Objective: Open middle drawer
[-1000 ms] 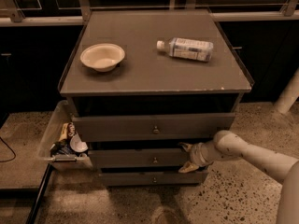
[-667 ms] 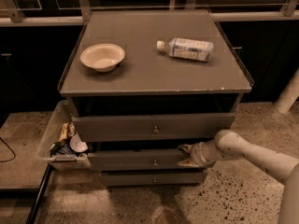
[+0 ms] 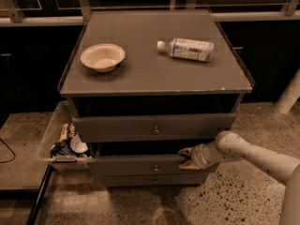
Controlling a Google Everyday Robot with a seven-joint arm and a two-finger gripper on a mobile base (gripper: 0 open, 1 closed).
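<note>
The middle drawer [image 3: 140,165] is the grey front with a small round knob [image 3: 156,168], between a taller top drawer [image 3: 150,125] and a narrow bottom drawer [image 3: 154,180]. It stands pulled out a little, with a dark gap above it. My gripper [image 3: 186,157] is at the top edge of the middle drawer's front, right of the knob, touching it. The white arm [image 3: 253,156] reaches in from the lower right.
A cream bowl [image 3: 102,56] and a lying water bottle [image 3: 186,48] are on the cabinet top [image 3: 154,74]. A clear bin [image 3: 58,142] with packets and a cup hangs at the cabinet's left side. A white post [image 3: 288,95] stands at the right. The floor is speckled.
My gripper has stayed in place at the middle drawer's top edge. The drawer front has come out a little.
</note>
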